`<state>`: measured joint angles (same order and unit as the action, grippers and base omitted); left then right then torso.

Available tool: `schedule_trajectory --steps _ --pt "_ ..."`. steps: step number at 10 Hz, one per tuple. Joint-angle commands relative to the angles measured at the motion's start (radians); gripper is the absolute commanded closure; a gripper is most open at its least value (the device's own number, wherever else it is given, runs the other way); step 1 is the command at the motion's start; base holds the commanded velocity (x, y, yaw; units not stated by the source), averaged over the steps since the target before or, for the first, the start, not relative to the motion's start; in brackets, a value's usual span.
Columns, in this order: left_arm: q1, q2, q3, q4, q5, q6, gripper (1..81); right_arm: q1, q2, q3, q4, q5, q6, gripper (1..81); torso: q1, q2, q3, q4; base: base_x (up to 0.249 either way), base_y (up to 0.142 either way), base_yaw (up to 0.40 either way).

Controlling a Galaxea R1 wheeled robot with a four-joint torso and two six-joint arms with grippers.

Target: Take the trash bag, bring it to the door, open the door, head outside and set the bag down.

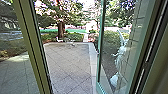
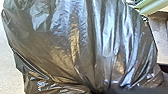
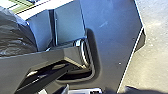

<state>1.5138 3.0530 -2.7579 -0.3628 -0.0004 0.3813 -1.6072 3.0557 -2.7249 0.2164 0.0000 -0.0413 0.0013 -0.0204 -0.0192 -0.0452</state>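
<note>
Paved yard (image 1: 68, 67) spreads out at twelve o'clock, with a tree trunk (image 1: 60, 30) near eleven, hedges (image 1: 73, 37) behind the paving and a white statue (image 1: 120, 57) toward one. We face it through a doorway: a pale upright post (image 1: 31, 47) stands at eleven o'clock, and at one the green-edged glass door (image 1: 99, 50) is swung away from its frame (image 1: 145, 47), leaving a gap straight ahead.

Our trash bag (image 2: 75, 45) is up close to the left wrist, a part of it showing to the right wrist too. Its dark plastic runs in long folds that draw together at one spot, so we judge it is carried by a gathered neck, which would keep the mouth closed and let the load hang in one lump. It bulges like a filled bag; what is inside, the plastic hides from us.

We cannot tell whether the left pincer is spread or pinching the plastic, though the gathering suggests a hold there. For the right pincer we cannot tell either. The door being open, we take the step in hand to be the way out; the loose, wide plastic could brush or snag on the post.
</note>
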Motion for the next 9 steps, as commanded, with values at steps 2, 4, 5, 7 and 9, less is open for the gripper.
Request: schedule_trajectory --steps 2,4,5,7,9 --pt "-0.047 0.003 0.003 0.007 0.062 0.005 81.1 0.042 0.007 0.004 -0.002 -0.063 -0.006 1.0 0.0 0.0 0.0 0.0 0.0 -0.073 0.0" --pt "-0.047 0.003 0.003 0.008 0.062 0.005 81.1 0.042 0.007 0.005 -0.002 -0.061 -0.006 1.0 0.0 0.0 0.0 0.0 0.0 -0.065 0.0" --pt "-0.047 0.001 0.003 0.008 0.062 0.005 81.1 0.042 0.007 0.007 -0.003 -0.061 -0.006 1.0 0.0 0.0 0.0 0.0 0.0 -0.064 0.0" --pt "-0.045 0.003 0.003 0.007 0.062 0.005 81.1 0.042 0.007 0.005 -0.003 -0.061 -0.006 1.0 0.0 0.0 0.0 0.0 0.0 0.0 0.0" --pt "-0.045 0.003 0.003 0.005 0.062 0.005 81.1 0.043 0.007 0.005 -0.003 -0.061 -0.006 1.0 0.0 0.0 0.0 0.0 0.0 0.0 0.0"
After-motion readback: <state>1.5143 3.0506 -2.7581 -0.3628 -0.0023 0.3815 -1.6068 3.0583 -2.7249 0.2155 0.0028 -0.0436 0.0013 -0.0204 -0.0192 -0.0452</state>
